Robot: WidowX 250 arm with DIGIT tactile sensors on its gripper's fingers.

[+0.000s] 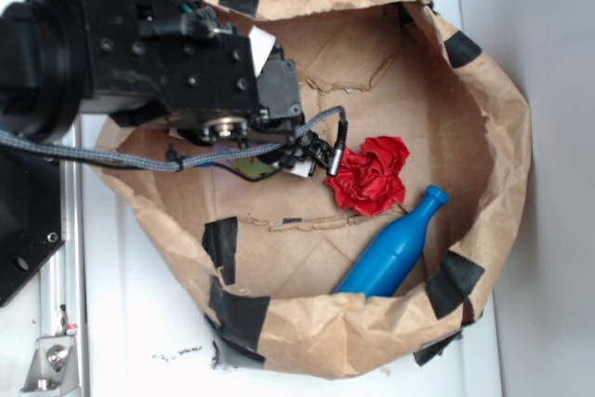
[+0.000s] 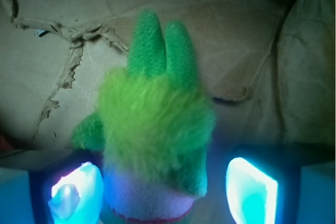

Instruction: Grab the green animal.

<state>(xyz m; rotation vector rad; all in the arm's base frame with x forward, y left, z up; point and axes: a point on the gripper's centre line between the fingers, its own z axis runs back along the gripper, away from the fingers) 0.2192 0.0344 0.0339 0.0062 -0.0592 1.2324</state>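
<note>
The green animal fills the wrist view: lime fuzzy body, two stubby knit limbs pointing away, a white band and a red mouth line at the bottom edge. It lies on the brown paper floor of the bag. My gripper is open and straddles it. The left pad is right beside the plush, while the right pad stands a small gap off. In the exterior view the arm covers the spot, and only a sliver of the green animal shows below the wrist.
A crumpled brown paper bag patched with black tape walls in the area. A red fabric rose and a blue plastic bottle lie to the right of the arm inside it. The paper floor is torn and creased.
</note>
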